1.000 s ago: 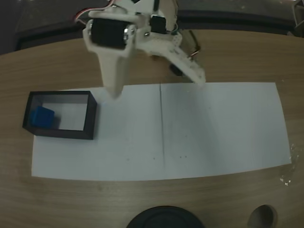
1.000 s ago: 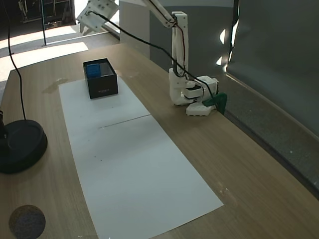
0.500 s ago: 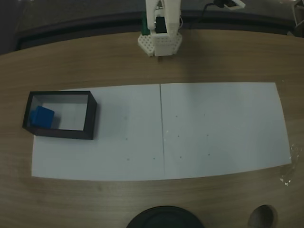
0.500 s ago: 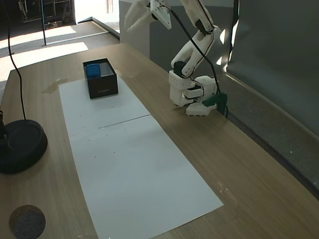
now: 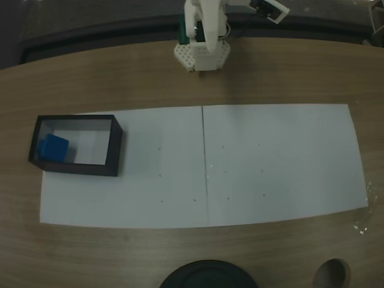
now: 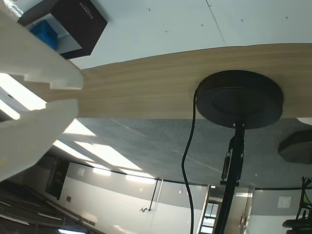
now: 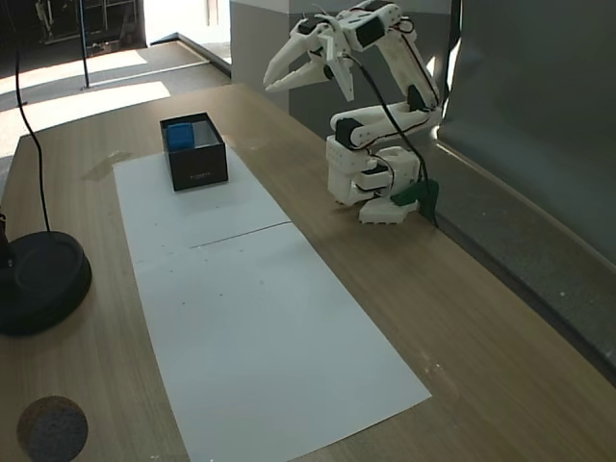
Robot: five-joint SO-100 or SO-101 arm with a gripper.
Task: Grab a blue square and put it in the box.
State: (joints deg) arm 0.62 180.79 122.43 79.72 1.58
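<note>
The blue square [image 5: 53, 148] lies inside the box [image 5: 115, 146], at the box's left end in the fixed view from above. It also shows in the far end of the box [image 7: 197, 169] as the blue square [image 7: 179, 136]. My gripper [image 7: 279, 82] hangs high above the table's far edge, near the arm's base [image 7: 371, 183] and well away from the box. In the wrist view my gripper [image 6: 78, 94] holds nothing, with its white fingers [image 6: 34, 58] shut. That view also shows the box [image 6: 80, 22] and the blue square [image 6: 45, 33].
A white paper sheet [image 5: 270, 162] covers the middle of the wooden table. A black round stand base [image 7: 38, 279] with a cable sits at the near left edge. A round hole [image 5: 332, 274] marks the table near the front.
The arm has folded back from beside the box to above its own base. The gripper's fingers have stayed shut. The blue square stays in the box.
</note>
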